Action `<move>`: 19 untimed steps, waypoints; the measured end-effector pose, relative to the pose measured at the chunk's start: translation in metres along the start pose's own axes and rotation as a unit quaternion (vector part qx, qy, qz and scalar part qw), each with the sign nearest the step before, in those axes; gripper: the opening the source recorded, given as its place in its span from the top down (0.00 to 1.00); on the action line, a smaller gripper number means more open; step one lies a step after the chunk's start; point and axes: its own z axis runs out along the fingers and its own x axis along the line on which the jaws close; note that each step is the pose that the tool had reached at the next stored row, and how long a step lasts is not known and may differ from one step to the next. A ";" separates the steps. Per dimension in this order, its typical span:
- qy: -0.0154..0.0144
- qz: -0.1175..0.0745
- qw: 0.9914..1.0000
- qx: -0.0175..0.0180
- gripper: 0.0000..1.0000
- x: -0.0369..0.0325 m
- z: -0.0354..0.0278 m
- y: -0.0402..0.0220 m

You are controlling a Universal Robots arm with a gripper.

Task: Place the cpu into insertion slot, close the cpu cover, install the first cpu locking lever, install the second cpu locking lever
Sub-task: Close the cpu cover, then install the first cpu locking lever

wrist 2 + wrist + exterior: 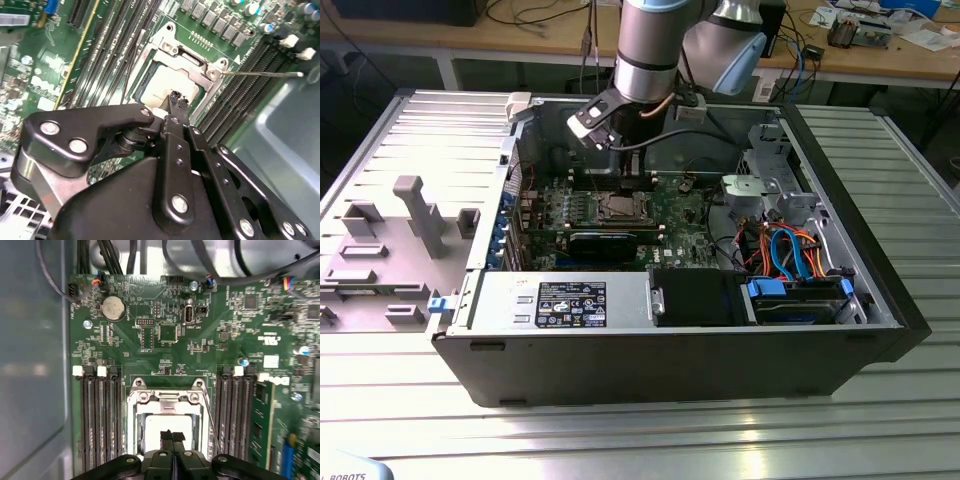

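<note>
As the exterior view shows it: the arm [645, 50] reaches down into an open computer case [670, 370] lying on its side.
Case contents: a green motherboard [675, 215] carrying the insertion slot [620, 208]; coloured cables [790, 255] lie toward the exterior view's right of the slot.
Gripper, exterior view: the gripper [620, 188] hangs just above the slot.
Slot contents, second wrist view: the cpu [162, 87] lies flat inside the slot, metal top up, edges square with the rim; being square, it has no long axis.
Cover: the cpu cover [195, 67] lies down over the chip's edges.
Lever: a thin locking lever [260, 74] runs from the slot's corner out across the memory slots [240, 95].
Fingers, first wrist view: the fingers [166, 436] are pressed together with nothing between them, tips over the cpu near the slot's edge.
</note>
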 end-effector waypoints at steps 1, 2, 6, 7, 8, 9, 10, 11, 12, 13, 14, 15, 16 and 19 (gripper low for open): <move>0.000 0.000 1.000 0.000 0.89 -0.0001 -0.0025 -0.0002; 0.000 0.000 1.000 0.000 0.89 -0.0001 -0.0043 -0.0003; 0.000 0.000 1.000 0.000 0.89 -0.0001 -0.0076 -0.0006; 0.000 0.000 1.000 0.000 0.89 -0.0001 -0.0077 -0.0006; 0.000 0.000 1.000 0.000 0.89 -0.0001 -0.0077 -0.0006; 0.000 0.000 1.000 0.000 0.89 -0.0002 -0.0078 -0.0006; 0.000 0.000 1.000 0.000 0.89 -0.0002 -0.0078 -0.0006; 0.000 0.000 1.000 0.000 0.89 -0.0002 -0.0078 -0.0006; 0.000 0.000 1.000 0.000 0.89 -0.0002 -0.0078 -0.0006; 0.000 0.000 1.000 0.000 0.89 -0.0002 -0.0079 -0.0006; 0.000 0.000 1.000 0.000 0.89 -0.0002 -0.0079 -0.0006; 0.000 0.000 1.000 0.000 0.89 -0.0002 -0.0079 -0.0006; 0.000 0.000 1.000 0.000 0.89 -0.0002 -0.0079 -0.0006; 0.000 -0.001 1.000 0.000 0.89 -0.0002 -0.0079 -0.0006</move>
